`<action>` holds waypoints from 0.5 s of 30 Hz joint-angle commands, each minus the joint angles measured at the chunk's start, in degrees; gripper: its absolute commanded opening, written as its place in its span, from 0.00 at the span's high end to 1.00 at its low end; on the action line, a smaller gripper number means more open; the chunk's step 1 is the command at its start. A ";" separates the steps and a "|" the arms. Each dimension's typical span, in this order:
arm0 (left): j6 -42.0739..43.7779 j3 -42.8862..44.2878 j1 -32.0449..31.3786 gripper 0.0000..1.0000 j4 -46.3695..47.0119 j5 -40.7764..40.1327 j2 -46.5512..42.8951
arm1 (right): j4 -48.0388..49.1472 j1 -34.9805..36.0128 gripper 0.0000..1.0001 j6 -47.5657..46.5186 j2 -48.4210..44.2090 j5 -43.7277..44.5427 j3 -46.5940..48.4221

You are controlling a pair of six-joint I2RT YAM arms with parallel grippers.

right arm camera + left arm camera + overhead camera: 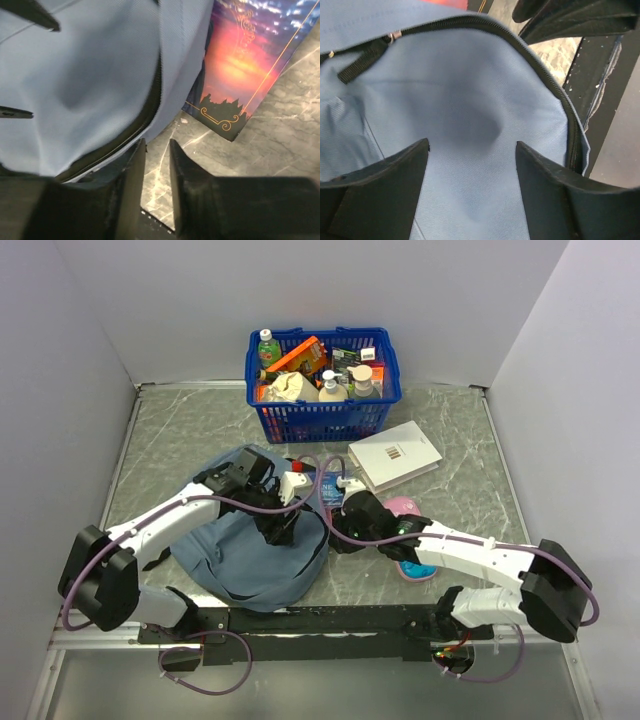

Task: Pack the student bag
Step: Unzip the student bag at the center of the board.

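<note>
Top external view: the grey-blue backpack [245, 565] lies on the marble table [170, 440] in front of the left arm, well short of the blue basket [385, 405] at the far edge. The left gripper [472, 145] is above the bag's outer face, its 2 jaws wide apart over the fabric and holding nothing. The right gripper [157, 145] sits just beside the bag's zip edge, jaws only a narrow gap apart with bare table between them, near a colourful book [240, 65].
</note>
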 commanded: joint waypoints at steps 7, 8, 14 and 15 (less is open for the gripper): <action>-4.22 6.45 9.74 0.33 8.74 -10.28 0.40 | -0.54 -0.56 0.73 -3.90 -5.09 8.02 1.90; -3.51 7.24 12.81 0.32 8.39 -9.51 2.49 | -1.77 -0.74 0.70 -6.52 -5.53 8.74 4.35; 2.29 7.78 15.74 0.30 4.87 -4.50 9.19 | -3.08 -3.54 0.56 -19.55 0.32 7.37 15.59; 2.64 6.64 15.74 0.30 5.05 -3.97 9.28 | -4.58 -4.33 0.55 -20.69 2.18 6.82 17.80</action>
